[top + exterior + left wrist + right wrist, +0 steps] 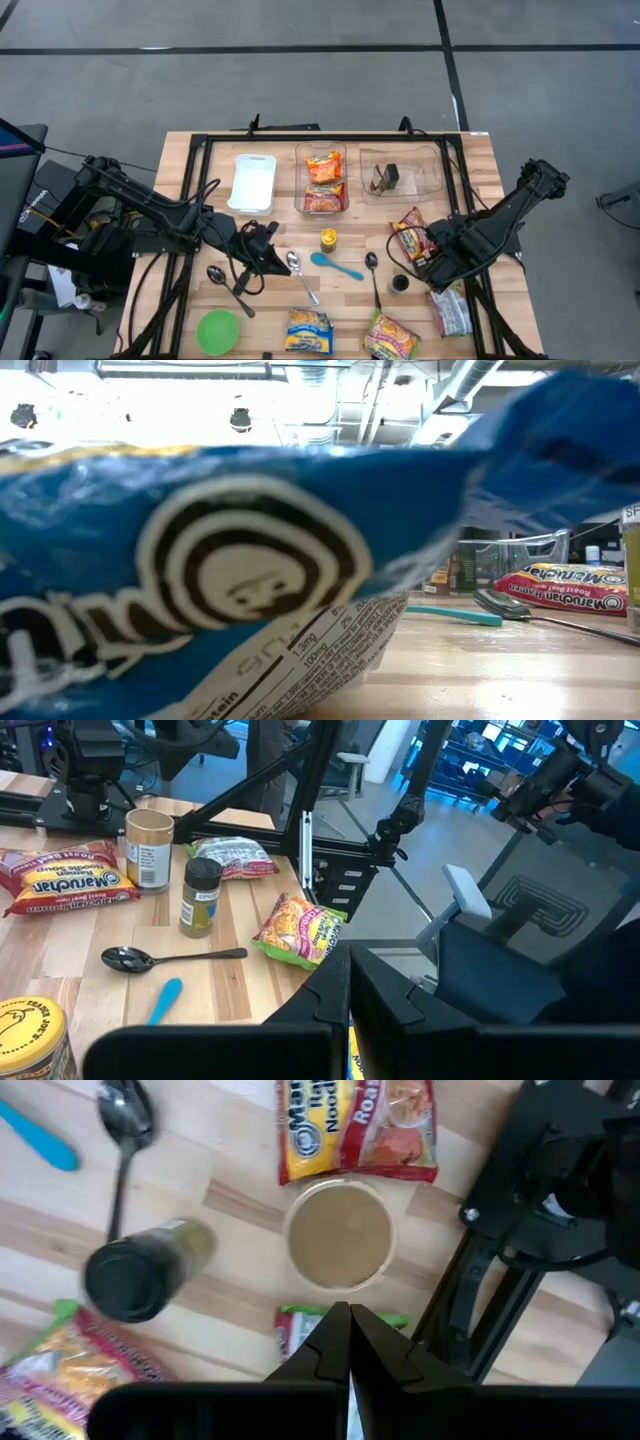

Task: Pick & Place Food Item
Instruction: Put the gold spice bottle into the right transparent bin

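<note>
Nearest the front edge of the desk (180, 150) lie a green bowl (217, 331), a blue noodle packet (308, 332) and a yellow-green noodle packet (390, 338); the blue one fills most of the low view. Off to the right side a further packet (452, 310) lies beside the frame.

A little farther in, three spoons (216, 276) rest on the wood, together with a blue scoop (336, 265). Above them the left hand (268, 256) sits high over the desk, its fingers pressed together and holding nothing. The right hand (432, 272) hangs with fingers likewise pressed together, empty, above a brown round tub (340, 1236), with a dark-capped spice jar (399, 285) just beside it and a red noodle packet (412, 236) near. A yellow tin (328, 239) stands toward the middle.

Farthest back stand three containers: a white tray (252, 183), a clear box (320, 206) holding two red noodle packets, and another clear box (430, 175) with a dark object inside.
</note>
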`<state>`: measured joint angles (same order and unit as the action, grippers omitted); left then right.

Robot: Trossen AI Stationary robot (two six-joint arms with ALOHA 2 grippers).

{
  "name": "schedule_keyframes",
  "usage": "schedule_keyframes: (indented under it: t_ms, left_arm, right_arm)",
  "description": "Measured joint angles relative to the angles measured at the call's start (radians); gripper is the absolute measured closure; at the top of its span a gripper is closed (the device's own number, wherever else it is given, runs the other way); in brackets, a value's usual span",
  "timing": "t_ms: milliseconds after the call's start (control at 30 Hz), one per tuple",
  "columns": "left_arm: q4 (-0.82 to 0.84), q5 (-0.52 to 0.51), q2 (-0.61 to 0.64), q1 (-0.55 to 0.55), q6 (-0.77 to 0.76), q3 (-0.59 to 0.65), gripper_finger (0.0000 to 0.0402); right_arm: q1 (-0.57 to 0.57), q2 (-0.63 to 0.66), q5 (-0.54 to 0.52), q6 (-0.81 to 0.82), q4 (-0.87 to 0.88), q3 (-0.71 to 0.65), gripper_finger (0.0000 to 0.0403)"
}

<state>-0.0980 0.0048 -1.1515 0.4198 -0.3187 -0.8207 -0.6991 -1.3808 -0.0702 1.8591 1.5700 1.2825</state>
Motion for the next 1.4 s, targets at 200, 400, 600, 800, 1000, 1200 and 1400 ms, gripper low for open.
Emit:
schedule_keyframes:
  t_ms: [200, 400, 600, 800, 1000, 1200, 1400]
  left_arm:
    - [0.0, 0.0, 0.0, 0.0, 0.0, 0.0, 0.0401]
    - [0.0, 0.0, 0.0, 0.0, 0.0, 0.0, 0.0401]
    - [0.0, 0.0, 0.0, 0.0, 0.0, 0.0, 0.0401]
    - [0.0, 0.0, 0.0, 0.0, 0.0, 0.0, 0.0401]
    - [0.0, 0.0, 0.0, 0.0, 0.0, 0.0, 0.0401]
    - [0.0, 0.0, 0.0, 0.0, 0.0, 0.0, 0.0402]
    - [0.0, 0.0, 0.0, 0.0, 0.0, -0.001, 0.0401]
  right_arm:
    - [0.014, 0.093, -0.003, 0.0, -0.021, -0.097, 0.0403]
    - [0.014, 0.189, -0.005, 0.0, -0.1, -0.175, 0.0403]
    - [0.014, 0.203, -0.004, 0.015, -0.242, -0.243, 0.0403]
    - [0.014, 0.182, -0.001, 0.017, -0.227, -0.248, 0.0386]
    - [0.014, 0.182, -0.002, 0.018, -0.225, -0.248, 0.0318]
    - [0.014, 0.182, -0.006, 0.019, -0.213, -0.248, 0.0213]
    - [0.022, 0.182, -0.007, 0.018, -0.224, -0.259, 0.0103]
